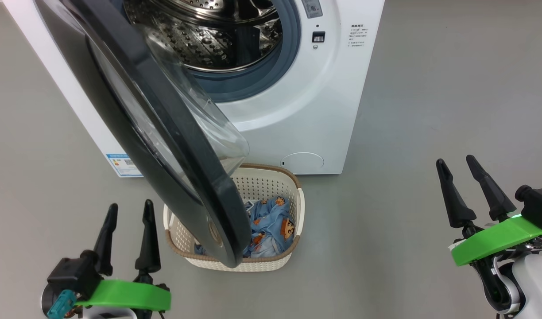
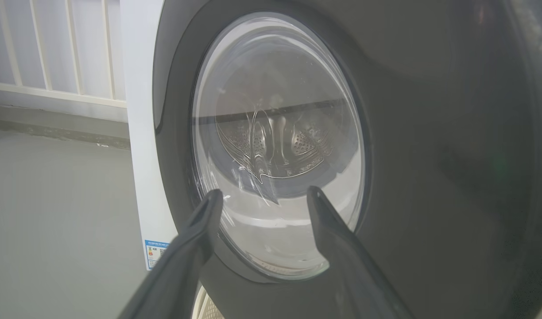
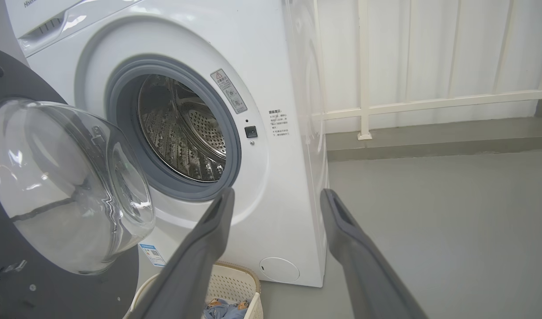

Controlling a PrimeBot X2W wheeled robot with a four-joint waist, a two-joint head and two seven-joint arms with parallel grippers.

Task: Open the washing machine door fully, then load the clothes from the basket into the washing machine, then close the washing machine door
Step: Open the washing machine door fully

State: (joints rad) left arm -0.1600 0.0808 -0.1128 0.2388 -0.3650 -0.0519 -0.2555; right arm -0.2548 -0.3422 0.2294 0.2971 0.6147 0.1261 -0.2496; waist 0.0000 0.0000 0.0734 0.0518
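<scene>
The washing machine (image 1: 297,110) stands at the top of the head view with its steel drum (image 1: 209,31) exposed. Its black door (image 1: 133,128) is swung partly open and hangs over the basket (image 1: 293,186), hiding the basket's left part. Light blue printed clothes (image 1: 271,221) lie inside the basket. My left gripper (image 1: 129,210) is open at the lower left, left of the door's edge and apart from it. My right gripper (image 1: 455,161) is open at the lower right, well away from the machine. In the left wrist view the door's glass window (image 2: 275,141) faces my open left gripper (image 2: 263,192).
Grey floor (image 1: 430,110) spreads to the right of the machine and around the basket. A white railing (image 3: 430,104) and wall stand behind the machine. A blue energy sticker (image 1: 122,164) marks the machine's lower left corner.
</scene>
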